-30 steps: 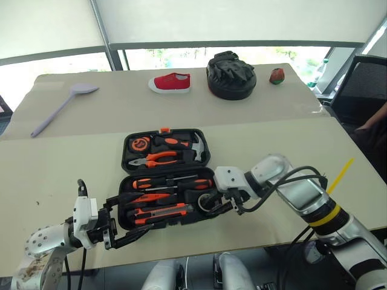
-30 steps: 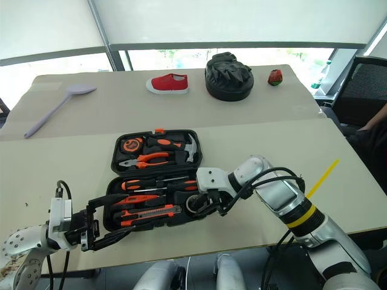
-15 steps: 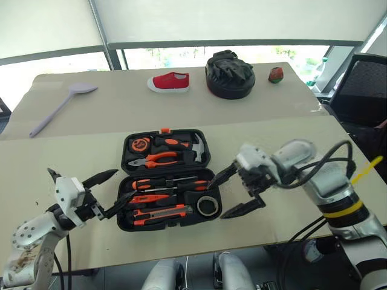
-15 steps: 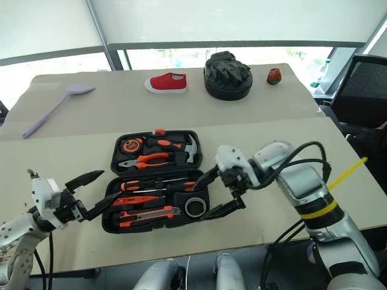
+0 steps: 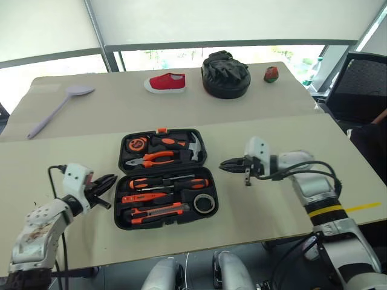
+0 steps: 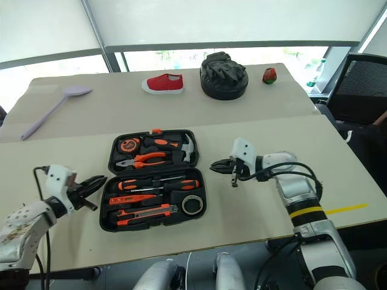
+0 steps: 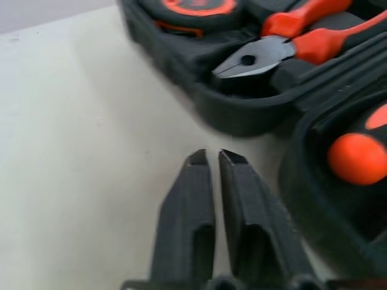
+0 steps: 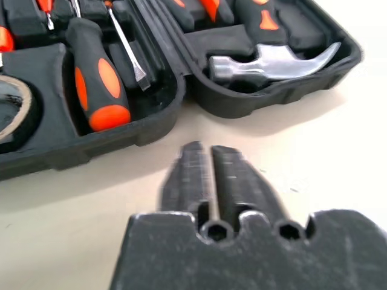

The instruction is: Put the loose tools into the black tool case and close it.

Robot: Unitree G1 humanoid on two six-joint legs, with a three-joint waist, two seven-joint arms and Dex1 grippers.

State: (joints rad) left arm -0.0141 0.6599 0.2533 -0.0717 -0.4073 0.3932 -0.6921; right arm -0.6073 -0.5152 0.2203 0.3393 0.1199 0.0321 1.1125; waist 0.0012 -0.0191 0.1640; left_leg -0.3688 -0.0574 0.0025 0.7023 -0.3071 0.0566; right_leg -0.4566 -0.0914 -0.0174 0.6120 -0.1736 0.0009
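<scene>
**benchbot_fan:** So where's everything sitting? The black tool case (image 5: 164, 178) lies flat and wide open in the middle of the near table (image 5: 272, 142), both halves showing. Far half has the pliers (image 5: 151, 160), a hammer (image 5: 195, 145) and a tape measure (image 5: 138, 144). Near half has the two black-and-orange screwdrivers (image 5: 169, 182), the slim red-orange screwdriver (image 5: 145, 197), the utility knife (image 5: 158, 211) and the grey tape roll (image 5: 204, 203) in its right corner. No tool lying loose on the table.

**g1_watcher:** And the hands?

**benchbot_fan:** Left gripper (image 5: 110, 181) is just beside the case's left edge, around where the two halves meet, tips aimed at it but not touching. Fingers (image 7: 190, 211) pressed together, nothing between them. Right gripper (image 5: 225, 163) hangs just off the right edge near the hinge line, pointing in at the case, also pinched closed and empty.

**g1_watcher:** Background stuff?

**benchbot_fan:** Lilac spoon (image 5: 57, 109), red shoe (image 5: 165, 82) and the round glove bundle (image 5: 225, 74) on the far table, well apart from both hands.
</scene>
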